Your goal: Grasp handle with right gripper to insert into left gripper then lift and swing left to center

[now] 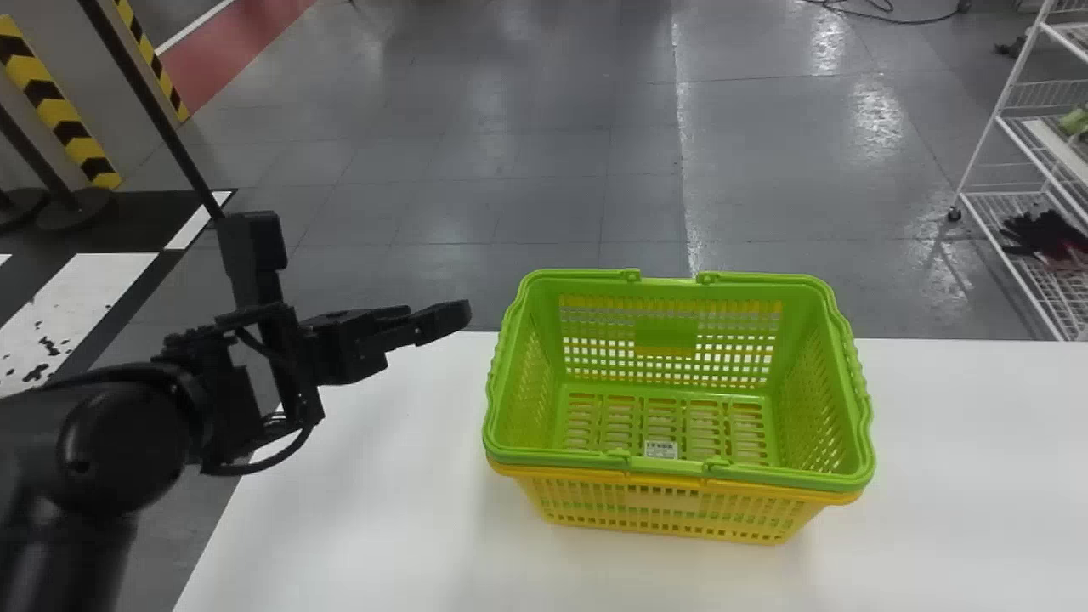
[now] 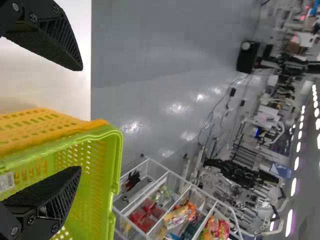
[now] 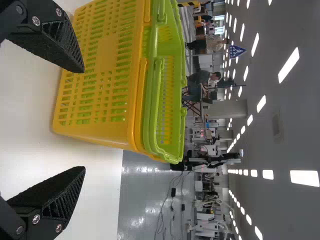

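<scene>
Grey floor (image 1: 476,170) across upper frame, white table (image 1: 357,527) below | stacked green basket (image 1: 667,335) and yellow basket (image 1: 663,510) right of centre, handles (image 1: 857,382) folded onto rim | left gripper (image 2: 80,118), right gripper (image 3: 83,120) both spread wide, holding nothing | grasp, handover, lift, swing all seemingly pending

An openwork green basket (image 1: 535,457), handles (image 1: 858,382) folded along its rim, sits upright inside a yellow basket (image 1: 663,501) on the white table (image 1: 960,476), lower centre-right of the frame.
</scene>
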{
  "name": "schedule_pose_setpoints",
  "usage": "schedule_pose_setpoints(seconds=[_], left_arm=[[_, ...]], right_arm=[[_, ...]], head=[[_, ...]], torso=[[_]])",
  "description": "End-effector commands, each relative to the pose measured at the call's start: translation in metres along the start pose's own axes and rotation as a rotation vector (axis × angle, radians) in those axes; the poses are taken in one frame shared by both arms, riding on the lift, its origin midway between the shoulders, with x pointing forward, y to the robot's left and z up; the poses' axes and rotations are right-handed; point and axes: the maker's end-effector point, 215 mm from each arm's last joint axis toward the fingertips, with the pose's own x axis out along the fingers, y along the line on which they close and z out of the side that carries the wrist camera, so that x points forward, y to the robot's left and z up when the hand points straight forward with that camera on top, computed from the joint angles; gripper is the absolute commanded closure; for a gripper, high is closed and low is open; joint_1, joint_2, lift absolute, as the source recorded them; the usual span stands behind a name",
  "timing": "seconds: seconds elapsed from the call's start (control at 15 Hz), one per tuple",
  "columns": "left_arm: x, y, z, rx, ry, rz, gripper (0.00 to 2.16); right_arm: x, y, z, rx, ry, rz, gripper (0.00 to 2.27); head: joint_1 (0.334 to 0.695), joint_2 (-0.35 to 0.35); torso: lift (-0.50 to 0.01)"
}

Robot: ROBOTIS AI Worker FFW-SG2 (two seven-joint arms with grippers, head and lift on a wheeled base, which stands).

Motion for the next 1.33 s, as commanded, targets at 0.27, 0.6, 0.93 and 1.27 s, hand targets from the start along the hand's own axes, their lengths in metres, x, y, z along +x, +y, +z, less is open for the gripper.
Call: schedule_pose_setpoints(seconds=[0.27, 0.6, 0.93, 1.27], left_arm=[[0.014, 0.002, -0.037, -0.142, 0.206, -0.063, 0.10], [0.023, -0.016, -0.039, -0.245, 0.252, -0.156, 0.10], [0.033, -0.039, -0.043, -0.295, 0.285, -0.228, 0.10], [0.039, -0.052, -0.045, -0.306, 0.292, -0.256, 0.10]], right_arm=[[-0.002, 0.000, 0.000, 0.000, 0.000, -0.001, 0.12], [-0.004, -0.002, -0.002, -0.001, 0.008, -0.005, 0.12], [-0.005, -0.003, -0.003, -0.002, 0.010, -0.008, 0.12], [-0.006, -0.006, -0.006, -0.003, 0.016, -0.012, 0.12]], head=[[0.695, 0.155], [0.695, 0.138], [0.695, 0.098], [0.695, 0.066]], torso=[[-0.093], [-0.093], [-0.093], [-0.093]])
